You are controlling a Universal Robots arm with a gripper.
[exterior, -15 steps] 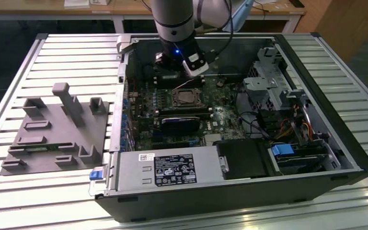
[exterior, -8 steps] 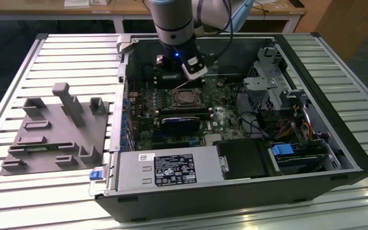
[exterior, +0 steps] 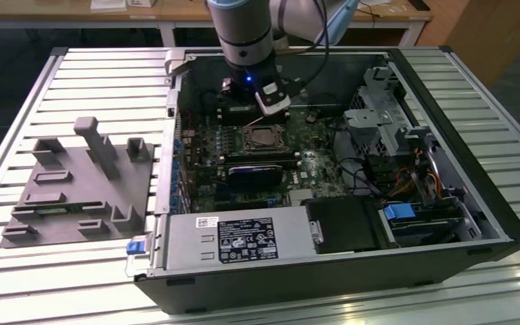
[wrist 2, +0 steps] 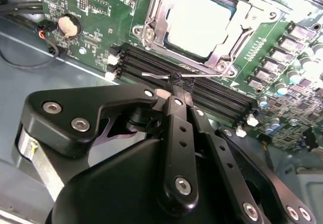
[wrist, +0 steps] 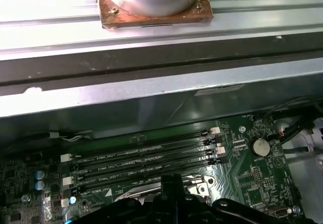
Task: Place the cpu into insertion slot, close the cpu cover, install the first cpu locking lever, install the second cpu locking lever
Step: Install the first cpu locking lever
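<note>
One grey robot arm (exterior: 242, 34) reaching down from the far side into one open black computer case (exterior: 332, 288), laid on one slatted metal table (exterior: 89, 74). One black linkage gripper (exterior: 273, 112) at the arm's end. Fingers pressed together, tips right at one thin silver wire locking lever (wrist 2: 154, 75) running crosswise past them in the second wrist view. Not clamped, at most touched.

One small flat square silvery-beige-topped cpu (wrist 2: 199, 22). Sits flat in one square dark grey-rimmed insertion slot (wrist 2: 143, 32), set into one green circuit board (wrist 2: 91, 2). One thin grey metal frame-shaped cpu cover (wrist 2: 157, 24), lying closed over the chip's edges, cut-out middle leaving the metal top bare.

Four long narrow black memory slots (wrist: 141, 156) side by side with white latches at their ends, just on the far side of the insertion slot. One round silver coin cell (wrist: 260, 147) on the board, off to one side of the insertion slot.

Relative to the gripper (wrist 2: 177, 82): cpu just on the near side of the fingertips, close but apart, not touched. Tips poised over the memory slots beside the insertion slot.

One grey moulded fixture block (exterior: 70, 196) on the table at the exterior view's left of the case. One grey labelled power supply box (exterior: 233, 240) along the case's near edge
</note>
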